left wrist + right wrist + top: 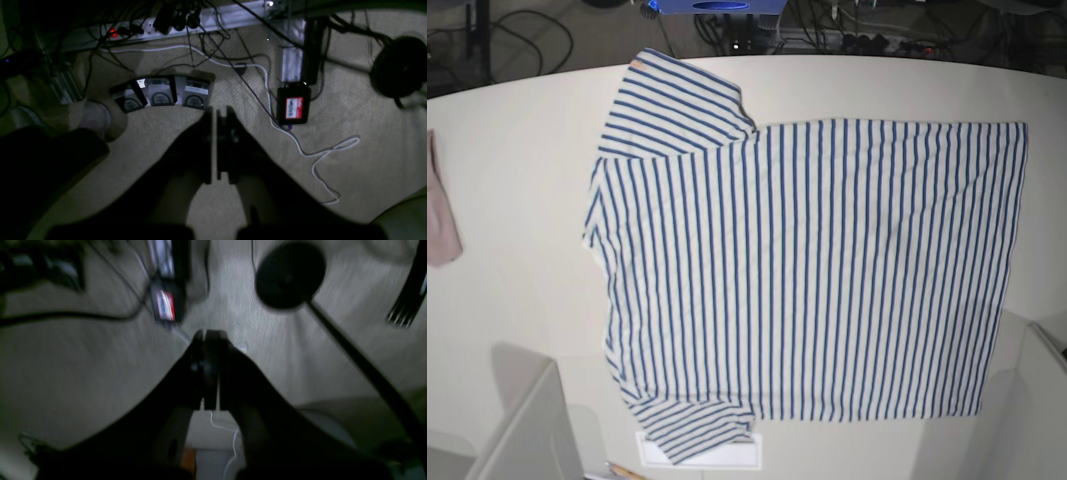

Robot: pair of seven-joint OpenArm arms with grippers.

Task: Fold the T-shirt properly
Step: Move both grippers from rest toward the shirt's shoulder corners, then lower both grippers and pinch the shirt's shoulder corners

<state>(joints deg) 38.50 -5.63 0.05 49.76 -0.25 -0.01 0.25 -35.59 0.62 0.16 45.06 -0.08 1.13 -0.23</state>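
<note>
Looking down the left wrist view, the left gripper (217,146) is seen with its fingers drawn together to a thin slit, nothing held between them, hanging over carpeted floor (367,173) strewn with a white cable (320,156), a power strip (146,28) and a small box with a red label (293,107). In the blurred right wrist view, the right gripper (210,373) is likewise pressed together on nothing, above the same carpet, with a round black base (289,275) beyond it. Neither gripper is touching cloth. On the base view, the T-shirt (817,270) is spread flat on the white table (517,180), its long axis running left to right, sleeves and shoulders toward the left, hem at the right. A pinkish cloth (439,215) is lying at the table's left edge, well apart from the shirt.
</note>
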